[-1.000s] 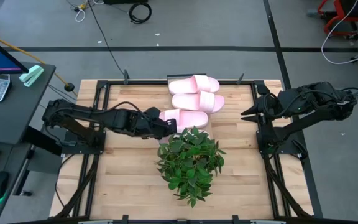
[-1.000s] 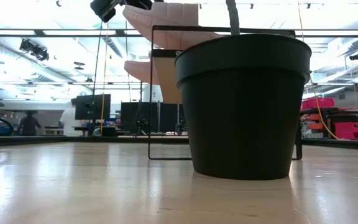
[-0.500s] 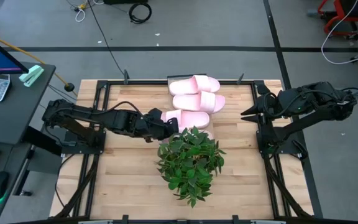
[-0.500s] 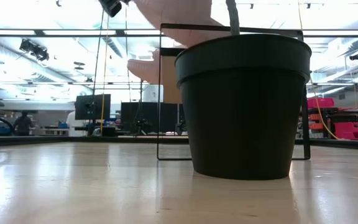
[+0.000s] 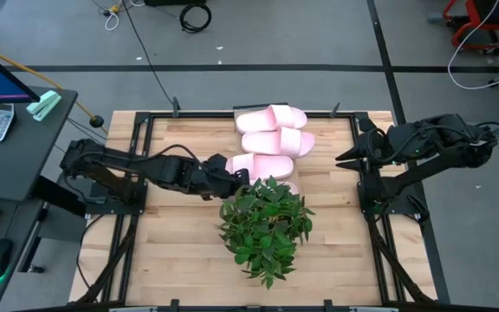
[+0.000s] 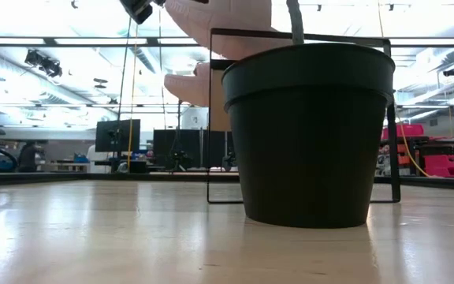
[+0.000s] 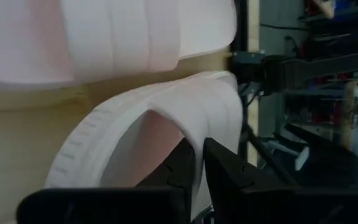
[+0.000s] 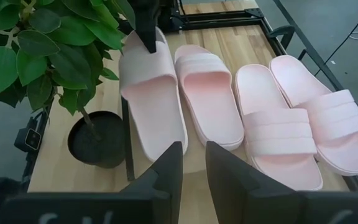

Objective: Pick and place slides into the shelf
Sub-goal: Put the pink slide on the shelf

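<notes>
From the high view, four pale pink foam slide sandals are seen lying side by side on the narrow light-wood shelf (image 5: pixel 291 185) at the middle of the wooden bench (image 5: pixel 180 225). Their long axes run left to right across the bench, the straps of the two far slides toward the right arm's side, those of the two nearer the plant toward the left arm's side. The slide nearest the plant (image 5: pixel 260 165) is gripped at its left end by the left tool (image 5: pixel 232 176), which is closed on the slide's strap. A leafy green potted plant (image 5: pixel 265 224) stands just beside that slide. The right tool (image 5: pixel 346 158) is held apart from the shelf, at the right side of the bench.

In the low view, the black plastic plant pot (image 6: pixel 309 134) fills the middle. Behind it, the thin black metal frame of the shelf is seen, and one slide (image 6: pixel 219 24) is seen at the top, above the frame's top bar, with the left tool (image 6: pixel 136 9) at its end.

In the left wrist view, the held slide (image 7: pixel 166 130) is pinched at its strap between the two dark fingers (image 7: pixel 225 177); a neighbouring slide (image 7: pixel 117 37) lies beyond.

In the right wrist view, all four slides lie parallel, lengthwise away from the camera, and the right tool (image 8: pixel 192 163) is set narrow and holds nothing.
</notes>
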Controlling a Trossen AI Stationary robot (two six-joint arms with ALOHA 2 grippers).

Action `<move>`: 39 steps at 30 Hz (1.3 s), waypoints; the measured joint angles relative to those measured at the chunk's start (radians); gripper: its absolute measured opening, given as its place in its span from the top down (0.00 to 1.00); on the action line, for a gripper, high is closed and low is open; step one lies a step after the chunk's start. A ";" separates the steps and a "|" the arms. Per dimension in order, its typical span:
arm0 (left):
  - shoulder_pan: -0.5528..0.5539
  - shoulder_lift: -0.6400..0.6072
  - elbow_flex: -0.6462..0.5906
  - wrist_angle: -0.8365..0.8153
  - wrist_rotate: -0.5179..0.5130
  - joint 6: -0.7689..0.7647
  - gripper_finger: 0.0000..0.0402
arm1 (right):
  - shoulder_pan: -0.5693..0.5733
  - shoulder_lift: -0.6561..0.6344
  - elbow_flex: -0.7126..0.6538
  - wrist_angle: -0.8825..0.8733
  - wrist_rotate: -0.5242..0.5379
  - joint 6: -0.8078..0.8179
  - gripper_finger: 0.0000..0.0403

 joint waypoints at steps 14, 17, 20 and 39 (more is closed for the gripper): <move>-0.023 0.053 -0.002 -0.025 0.007 -0.026 0.70 | 0.000 0.016 0.000 0.000 0.000 -0.003 0.81; -0.023 0.061 -0.001 -0.028 -0.012 0.001 0.67 | 0.000 0.022 0.000 0.000 0.000 -0.006 0.81; -0.023 0.067 -0.001 -0.027 -0.026 0.005 0.64 | 0.000 0.028 0.000 0.000 0.000 -0.006 0.81; -0.021 0.071 -0.001 -0.026 -0.001 0.008 0.54 | 0.000 0.028 0.000 0.000 0.000 0.002 0.81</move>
